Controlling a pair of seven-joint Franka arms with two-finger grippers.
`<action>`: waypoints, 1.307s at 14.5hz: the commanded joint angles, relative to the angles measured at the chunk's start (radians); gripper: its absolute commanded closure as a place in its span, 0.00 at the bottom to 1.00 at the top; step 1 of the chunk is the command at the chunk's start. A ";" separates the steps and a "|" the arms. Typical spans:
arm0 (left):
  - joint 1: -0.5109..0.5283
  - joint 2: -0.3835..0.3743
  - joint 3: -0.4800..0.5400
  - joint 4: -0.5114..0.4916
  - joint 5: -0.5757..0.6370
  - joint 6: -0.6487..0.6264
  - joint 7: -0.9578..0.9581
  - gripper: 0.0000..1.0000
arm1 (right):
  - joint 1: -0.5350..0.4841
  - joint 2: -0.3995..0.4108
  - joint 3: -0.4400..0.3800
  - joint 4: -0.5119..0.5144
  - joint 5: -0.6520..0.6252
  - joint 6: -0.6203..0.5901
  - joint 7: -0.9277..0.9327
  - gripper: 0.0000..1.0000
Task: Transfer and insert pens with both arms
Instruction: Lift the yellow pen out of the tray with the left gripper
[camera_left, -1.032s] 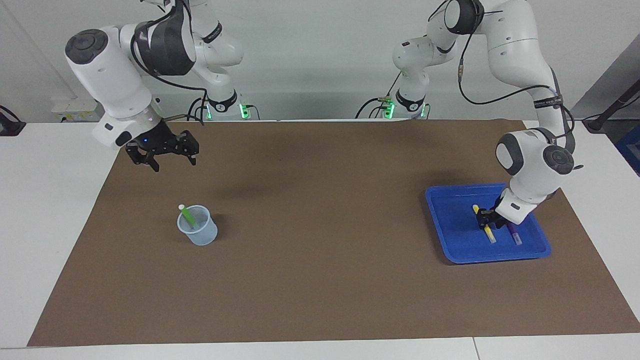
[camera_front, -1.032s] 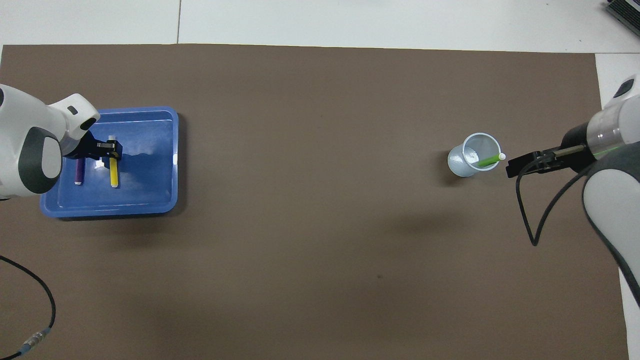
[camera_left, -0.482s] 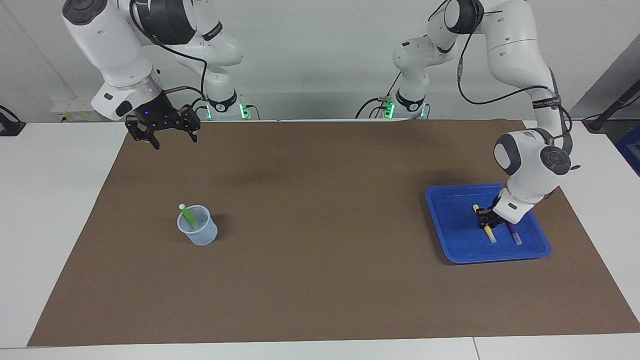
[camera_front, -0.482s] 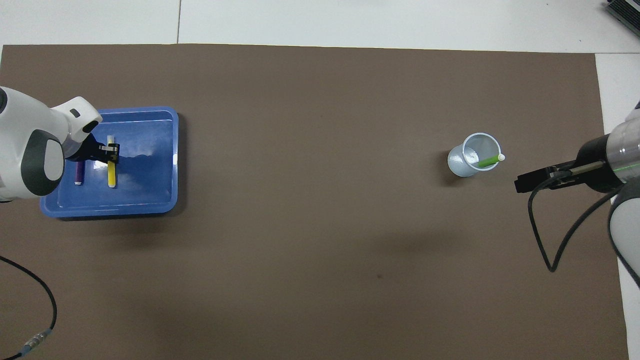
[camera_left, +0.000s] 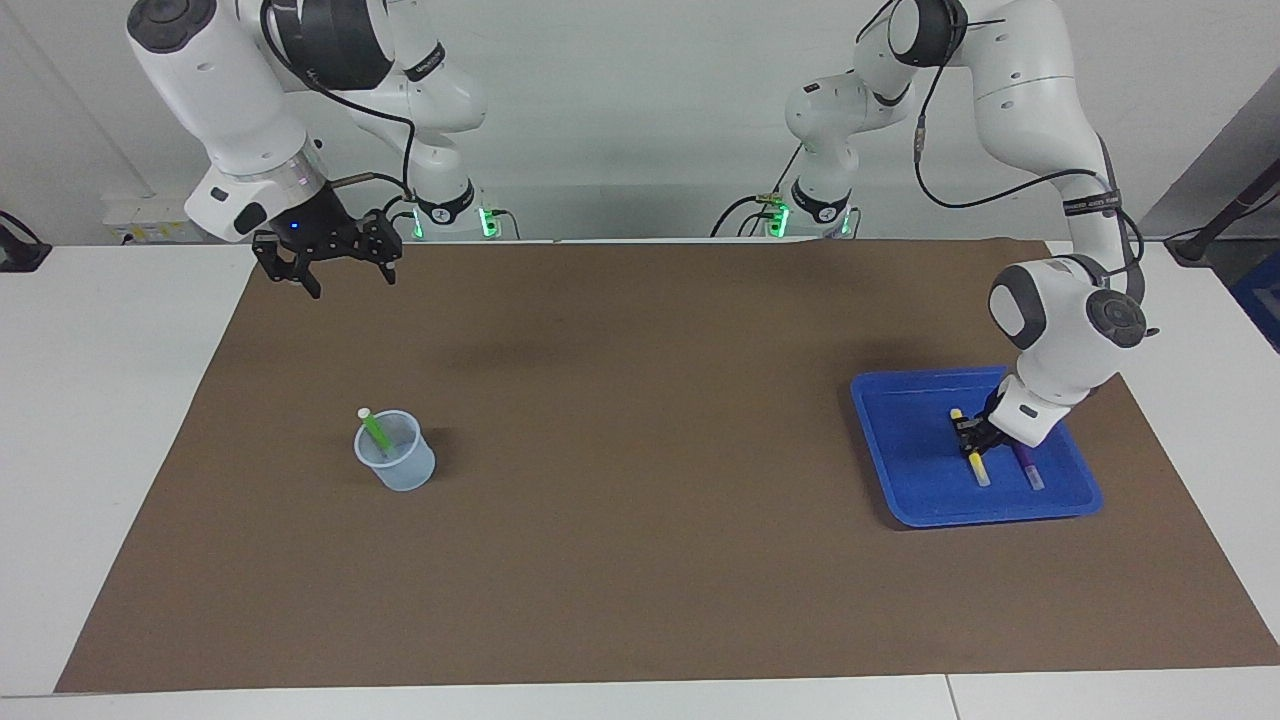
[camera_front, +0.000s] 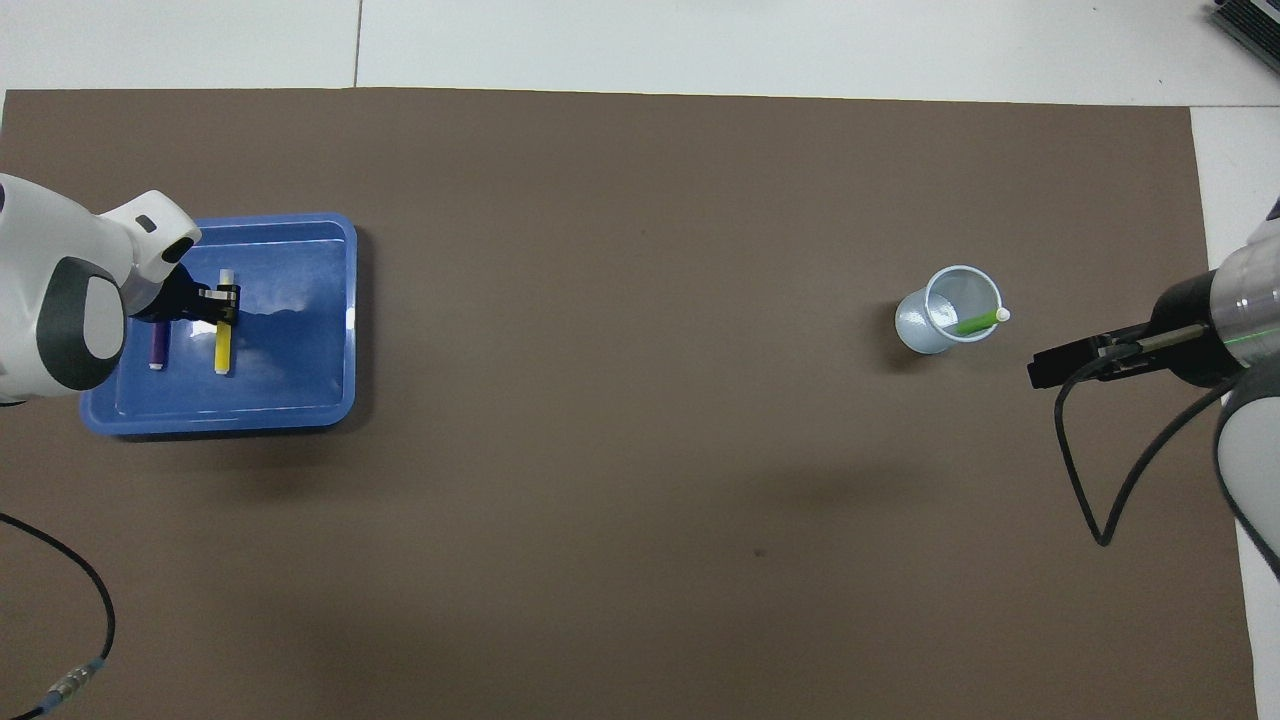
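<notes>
Both tool fingers (camera_left: 966, 428) tight around yellow pen (camera_left: 977, 466).

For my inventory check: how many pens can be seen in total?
3. The bright green pen stands slanted in the translucent plastic cup. The yellow pen and the purple pen lie in the blue plastic tray, the yellow one at the left gripper.

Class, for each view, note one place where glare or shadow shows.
Overhead view: pale glare patches on the tray floor beside the yellow pen, and a soft shadow on the mat along the tray's nearer edge. Facing view: a small shadow beside the cup, on the side toward the mat's middle.
</notes>
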 joint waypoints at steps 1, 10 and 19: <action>-0.001 -0.026 -0.002 0.025 -0.016 -0.067 -0.007 1.00 | 0.003 -0.041 0.001 -0.053 0.008 -0.004 0.006 0.00; -0.017 -0.058 -0.024 0.134 -0.162 -0.288 -0.030 1.00 | 0.003 -0.058 0.001 -0.086 0.004 0.013 0.006 0.00; -0.078 -0.109 -0.033 0.123 -0.368 -0.398 -0.548 1.00 | -0.005 -0.058 0.001 -0.093 0.004 0.052 0.012 0.00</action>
